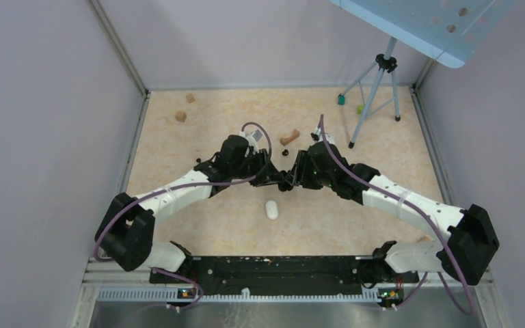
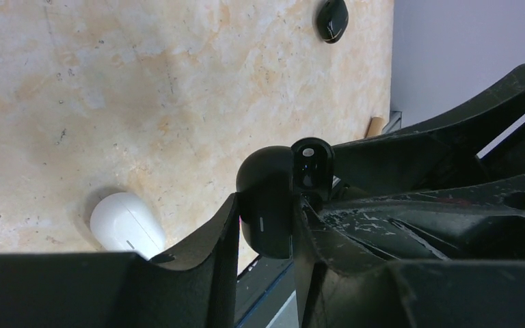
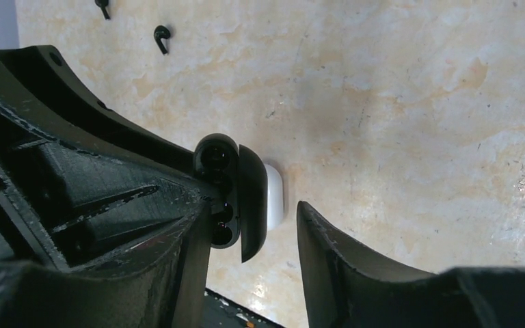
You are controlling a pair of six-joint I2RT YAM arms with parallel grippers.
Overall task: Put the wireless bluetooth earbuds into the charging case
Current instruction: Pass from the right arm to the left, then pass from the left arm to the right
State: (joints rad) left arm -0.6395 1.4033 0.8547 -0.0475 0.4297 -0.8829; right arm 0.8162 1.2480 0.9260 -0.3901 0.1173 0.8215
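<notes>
The glossy black, open charging case (image 2: 268,208) is clamped between the fingers of the left claw (image 2: 265,206). The right claw (image 3: 249,213) stands released, with the case against one finger and clear of the other, so a handover is judged to be in hand. A small black earbud (image 3: 162,35) lies on the beige surface (image 3: 417,89) beyond the right claw. It must next be fetched and seated in the case.

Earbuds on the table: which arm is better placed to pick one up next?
Right, probably. The left gripper is closed on the charging case; the right gripper is open, with an earbud lying ahead.
</notes>
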